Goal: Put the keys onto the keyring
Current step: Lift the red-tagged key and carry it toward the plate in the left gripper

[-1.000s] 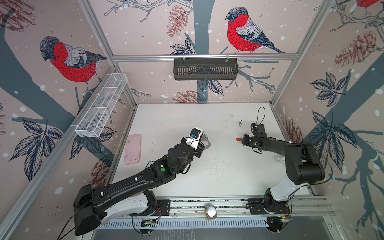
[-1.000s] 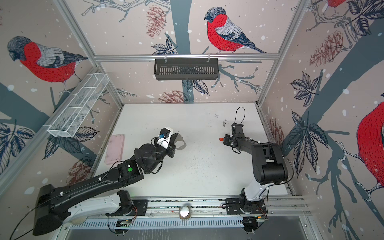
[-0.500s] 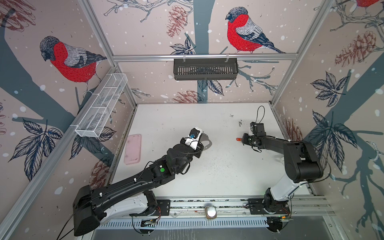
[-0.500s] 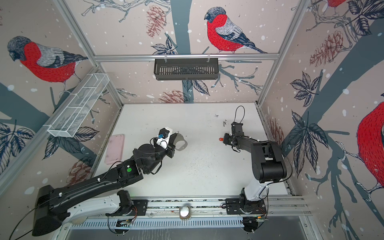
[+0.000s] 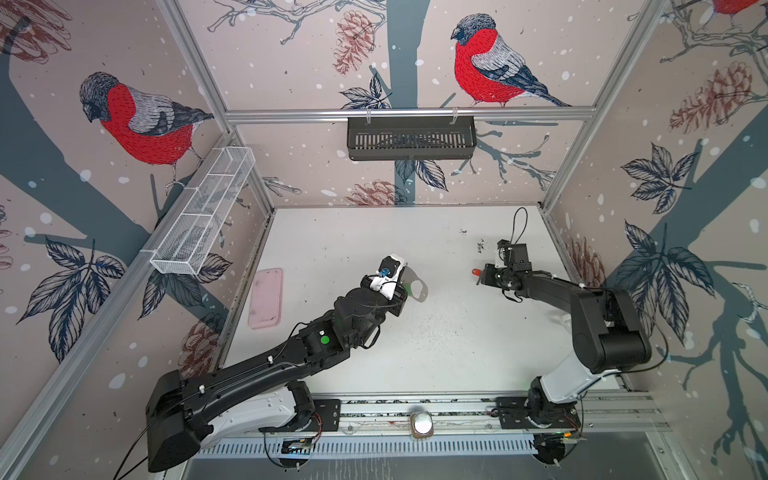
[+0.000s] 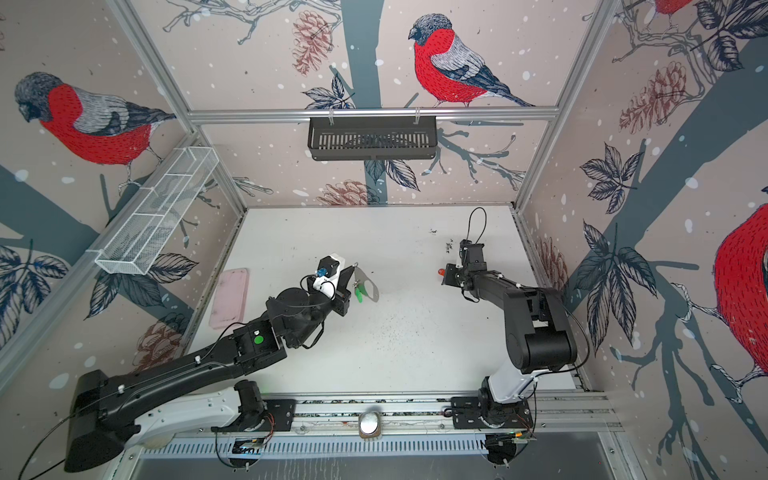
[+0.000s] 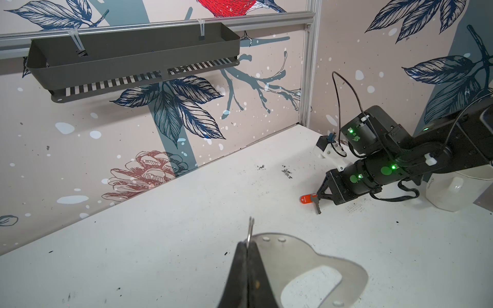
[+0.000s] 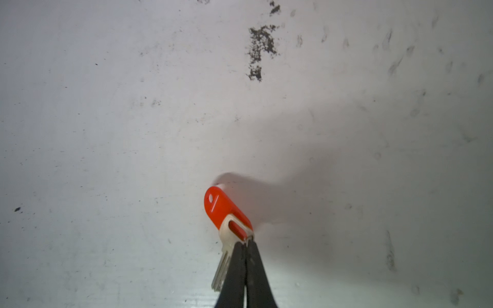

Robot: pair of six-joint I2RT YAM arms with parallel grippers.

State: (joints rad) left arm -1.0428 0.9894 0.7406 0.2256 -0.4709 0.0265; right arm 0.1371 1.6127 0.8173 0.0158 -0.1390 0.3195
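Red-orange plastic marked one change. The right end effector [image 8: 245, 246], its jaws wider a second before, had pressed together on the metal shoulder of the red-orange key [image 8: 222, 210], toward the right side of the tabletop [image 5: 436, 353]. The tag stuck out past the fingertips, clear of the surface above its own shadow, and the blade slanted down. Whether its tip touched I could not tell.

The left end effector [image 7: 248, 246] had hardly shifted. Its jaws were pressed together, pinching the keyring [image 7: 306, 256] at its edge, where a small metal ring [image 7: 250, 229] stood out beyond the tips. The grey plate was held tilted near the middle, with the green key [image 6: 358, 294] hanging against it beside the oval cutout.

The tabletop was white, scuffed and peppered with dark specks. A pink case [image 5: 266, 297] lay flat by its left edge. Wallpaper of red-breasted birds, leaves and pinecones covered the walls. A dark slotted basket [image 5: 411, 139] hung on the back rail and a white mesh basket [image 5: 203, 216] on the left wall.
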